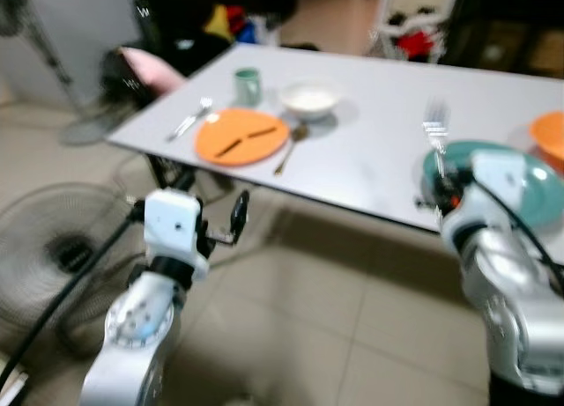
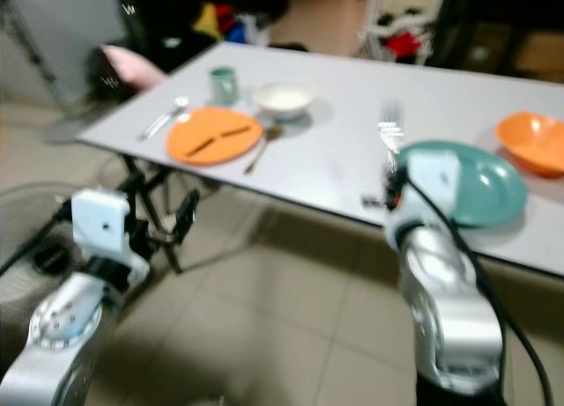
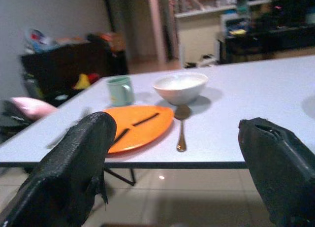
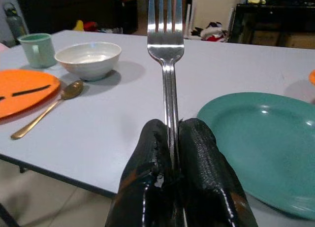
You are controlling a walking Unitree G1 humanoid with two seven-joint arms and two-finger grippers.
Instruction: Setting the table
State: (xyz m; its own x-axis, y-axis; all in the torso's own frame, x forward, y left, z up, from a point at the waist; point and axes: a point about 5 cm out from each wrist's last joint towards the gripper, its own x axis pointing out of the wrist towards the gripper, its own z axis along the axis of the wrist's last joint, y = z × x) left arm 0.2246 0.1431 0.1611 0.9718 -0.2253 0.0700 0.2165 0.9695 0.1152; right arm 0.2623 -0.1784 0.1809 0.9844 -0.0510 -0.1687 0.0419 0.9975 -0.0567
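Two forks are in play. One, bright steel with four tines, stands upright in the right gripper (image 4: 172, 148), whose padded black fingers (image 4: 204, 153) are pressed together on the handle of this held fork (image 4: 166, 49). It hovers over the near edge of the pale grey table (image 1: 379, 159), just beside the teal plate (image 4: 266, 143), a round, glossy, shallow dish. The second fork (image 1: 190, 120) lies flat at the far left place setting, beside the orange plate (image 1: 241, 136).

That orange plate is round and matte, and two dark thin sticks lie across it; they may be chopsticks, but the head views are too blurred to be sure. One gold-toned spoon (image 4: 47, 109) rests on the table between the orange plate and the white bowl (image 4: 88, 58), its head near the bowl's foot. The bowl is smooth and glazed, with a low rounded wall. One pale green mug (image 3: 120, 90) with a handle stands just behind the orange plate. A single orange bowl (image 2: 532, 142) sits at the far right of the table, beyond the teal plate.

The left gripper (image 3: 172, 178) is held above table height, out in front of the table's edge, its two rough-textured black fingers (image 3: 74, 168) spread wide with nothing between them. On the tiled floor to the robot's left stands one round floor fan (image 1: 53, 247) with a wire guard.
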